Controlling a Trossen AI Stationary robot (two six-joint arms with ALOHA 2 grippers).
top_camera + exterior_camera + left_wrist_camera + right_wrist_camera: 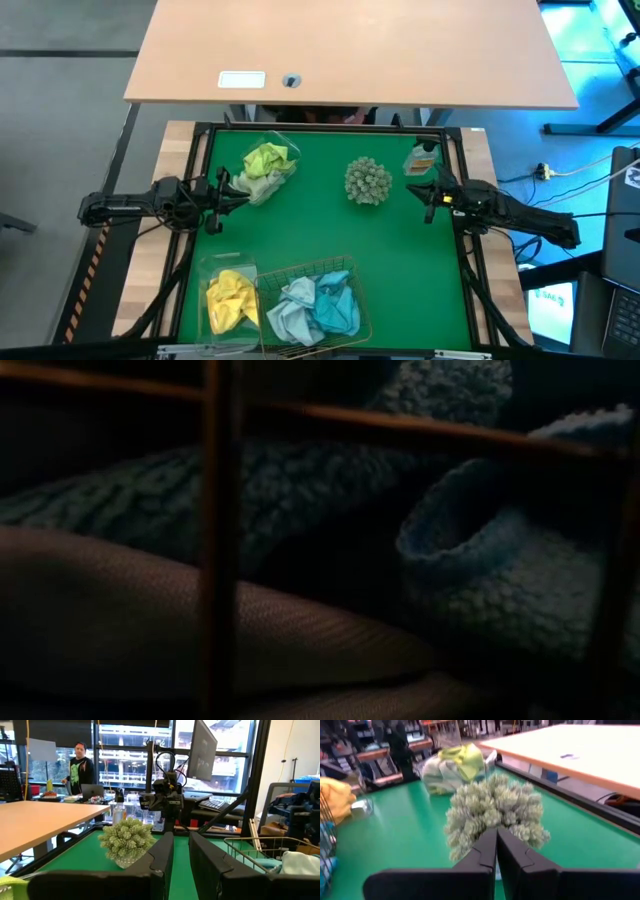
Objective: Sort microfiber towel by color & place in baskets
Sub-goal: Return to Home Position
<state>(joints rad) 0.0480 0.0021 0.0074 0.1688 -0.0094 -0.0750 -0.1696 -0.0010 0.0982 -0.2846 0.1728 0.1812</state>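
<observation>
Microfiber towels, yellow-green (266, 160): in the clear tub (245, 185) at the far left of your green table (400, 270).
Bright yellow towel (230, 298): in the second clear tub (225, 263) at the near edge, just beside the wire basket.
Light blue and teal towels (318, 305): piled in the gold wire basket (320, 266).
Left gripper (181, 836): your arm reaches in high from the left edge, level, beside the yellow-green tub. Fingers are slightly parted and empty.
Right gripper (496, 831): it mirrors the left from the right edge and points at the spiky ball (368, 180). Fingers are pressed together and empty.
Bottle (422, 158): far right, near your right gripper.
</observation>
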